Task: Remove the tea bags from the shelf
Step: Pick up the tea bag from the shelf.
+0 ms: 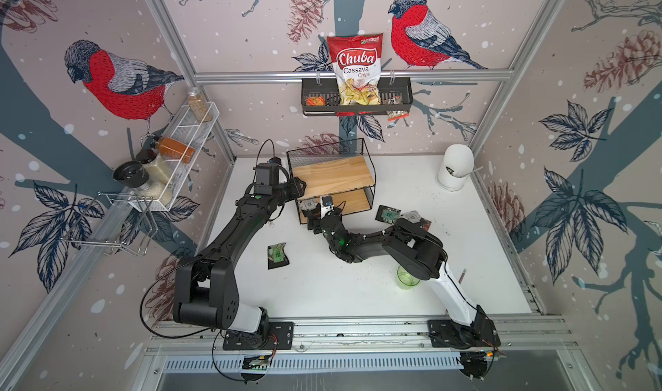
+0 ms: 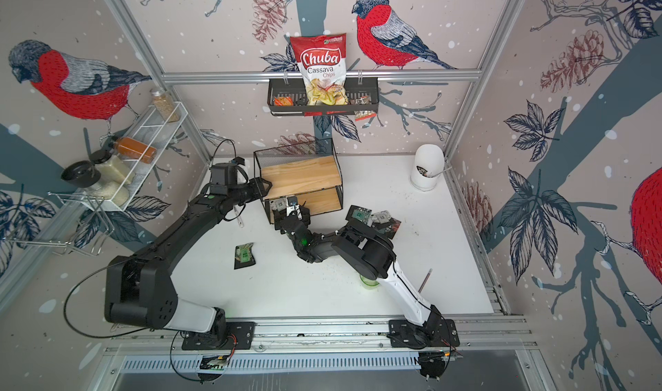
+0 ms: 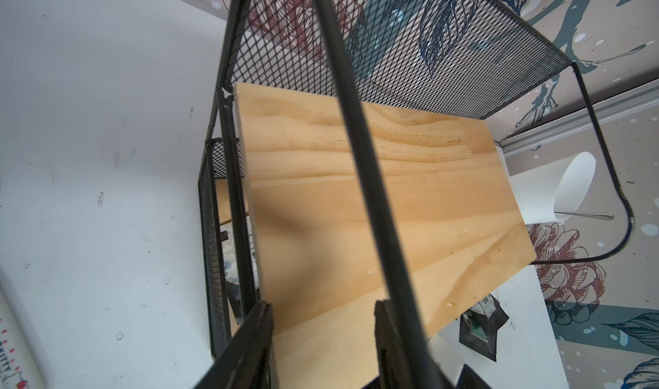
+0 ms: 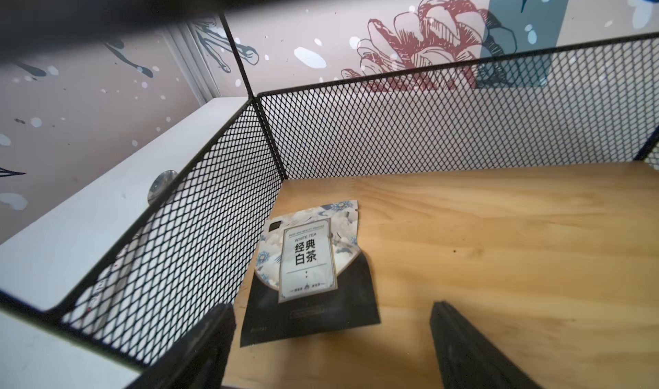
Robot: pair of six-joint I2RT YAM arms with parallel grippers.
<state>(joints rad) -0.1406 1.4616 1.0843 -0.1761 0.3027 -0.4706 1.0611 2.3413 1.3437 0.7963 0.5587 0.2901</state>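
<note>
The shelf point(image 1: 335, 176) stands at the back of the white table, its upper board bare. One white-grey tea bag point(image 4: 309, 259) lies flat in the left corner of the lower board, also visible in a top view point(image 1: 308, 204). My right gripper point(image 4: 331, 307) is inside the lower tier, open wide, fingers either side of the bag's black near edge without touching it. My left gripper point(image 3: 321, 319) is at the shelf's upper left front corner point(image 1: 300, 188), part shut, with a frame rod crossing in front of one finger. Three tea bags lie on the table: one green point(image 1: 277, 256) and two right of the shelf point(image 1: 388, 213) point(image 1: 413, 216).
A green cup point(image 1: 407, 280) sits under my right arm. A white jar with a spoon point(image 1: 456, 170) stands at the back right. A black hanging basket point(image 1: 401, 97) with a chips bag is on the rear wall. A white wire spice rack point(image 1: 186, 145) hangs left.
</note>
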